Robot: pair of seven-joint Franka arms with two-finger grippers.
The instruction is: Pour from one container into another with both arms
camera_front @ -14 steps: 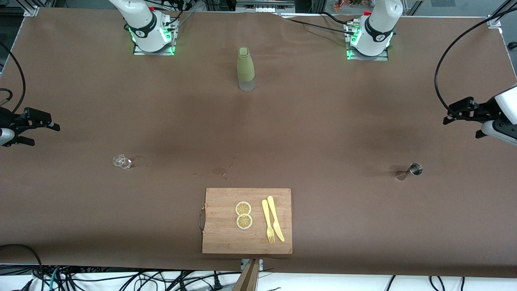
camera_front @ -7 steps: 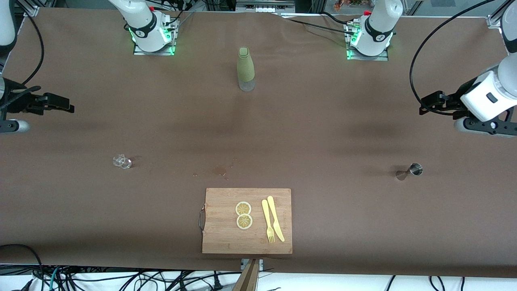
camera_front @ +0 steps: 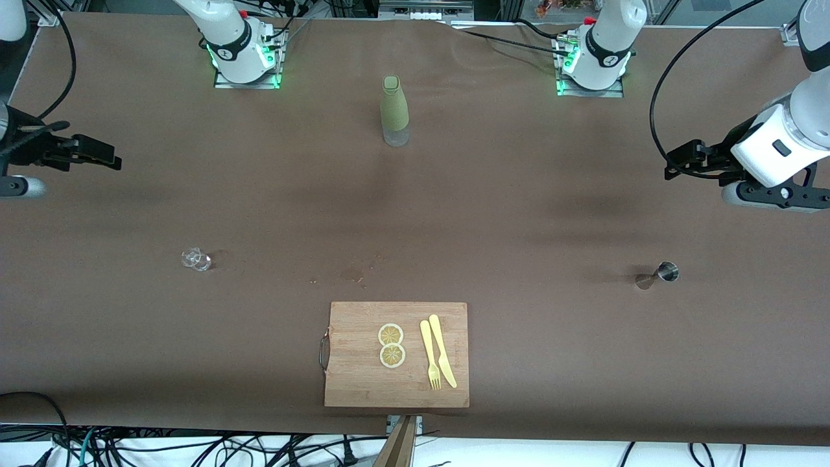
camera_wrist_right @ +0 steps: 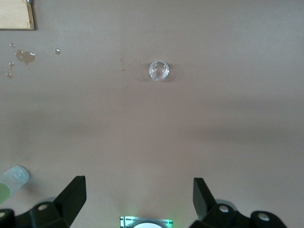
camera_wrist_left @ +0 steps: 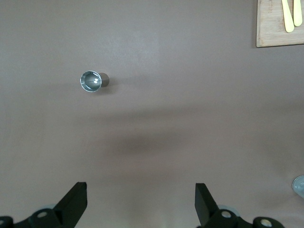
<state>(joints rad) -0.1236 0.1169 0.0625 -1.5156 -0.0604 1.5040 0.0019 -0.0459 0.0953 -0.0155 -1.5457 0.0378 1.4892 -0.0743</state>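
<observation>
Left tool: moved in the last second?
Yes. The left tool has shifted in from the table's edge toward the middle and slightly toward the left arm's base, ending farther from the unmoved jigger. It is open and empty.

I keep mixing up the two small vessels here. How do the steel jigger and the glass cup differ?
The jigger is opaque shiny steel; the glass cup is clear and faceted. The jigger is hourglass-shaped, the glass cup squat and round. The jigger stands toward the left arm's end, the glass cup toward the right arm's. Both are small, upright and untouched.
</observation>
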